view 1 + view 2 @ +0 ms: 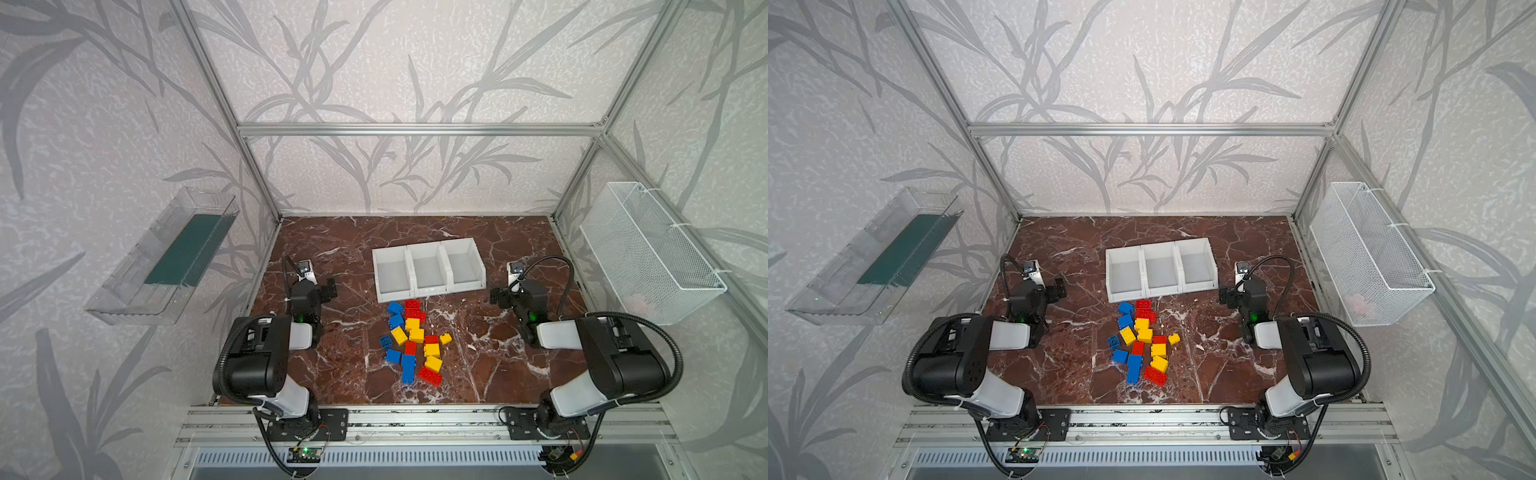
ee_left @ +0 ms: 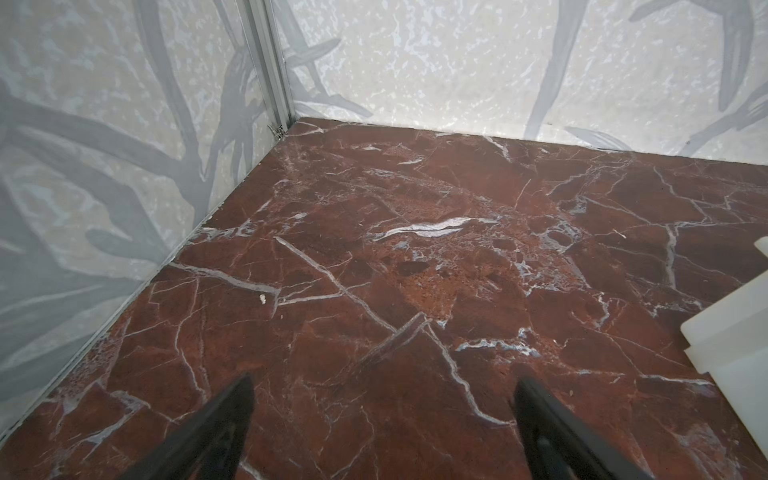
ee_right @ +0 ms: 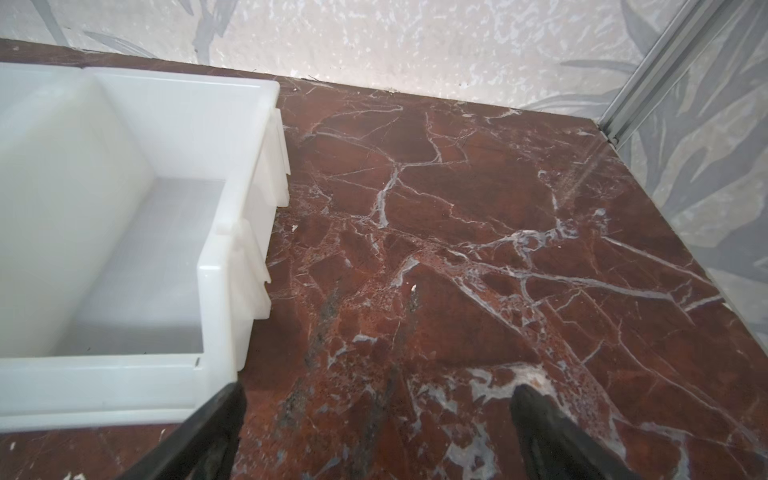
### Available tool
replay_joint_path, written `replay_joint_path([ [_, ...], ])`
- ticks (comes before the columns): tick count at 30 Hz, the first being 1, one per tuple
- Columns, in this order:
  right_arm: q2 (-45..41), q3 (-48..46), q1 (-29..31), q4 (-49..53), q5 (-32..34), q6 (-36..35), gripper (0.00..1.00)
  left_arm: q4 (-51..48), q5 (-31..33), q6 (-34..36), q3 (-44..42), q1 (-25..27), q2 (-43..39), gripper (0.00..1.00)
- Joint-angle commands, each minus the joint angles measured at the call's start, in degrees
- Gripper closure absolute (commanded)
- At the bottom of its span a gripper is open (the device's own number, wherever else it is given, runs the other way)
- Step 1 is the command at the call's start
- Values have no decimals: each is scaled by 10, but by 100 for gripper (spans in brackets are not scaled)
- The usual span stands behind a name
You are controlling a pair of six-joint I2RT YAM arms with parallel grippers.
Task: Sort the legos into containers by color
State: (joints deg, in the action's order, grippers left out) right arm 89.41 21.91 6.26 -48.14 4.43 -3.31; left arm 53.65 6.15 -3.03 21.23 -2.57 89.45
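A: Two claws, holding anything?
B: No. The left claw [image 2: 384,384] gapes wide near the bench's [image 1: 332,241] left edge; the legos [image 1: 413,340] lie mid-bench between both claws, well apart from each, just in front of the containers [image 1: 428,270]; the right claw [image 3: 379,390] gapes wide beside the rightmost container [image 3: 241,232].

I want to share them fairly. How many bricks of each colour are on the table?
Blue bricks: 5
Red bricks: 5
Yellow bricks: 6
Total: 16

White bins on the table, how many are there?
3, in a row behind the bricks: left bin, middle bin, right bin, touching side by side. None seems hidden.
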Motion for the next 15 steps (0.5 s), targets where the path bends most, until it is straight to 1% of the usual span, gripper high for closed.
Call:
replay_joint_path([
  [1,-11,12,-3,-5,0,-4,1,12,4,6,0,3,5,1],
  [15,-10,13,-3,-4,2,1,1,10,2,6,1,2,5,1],
])
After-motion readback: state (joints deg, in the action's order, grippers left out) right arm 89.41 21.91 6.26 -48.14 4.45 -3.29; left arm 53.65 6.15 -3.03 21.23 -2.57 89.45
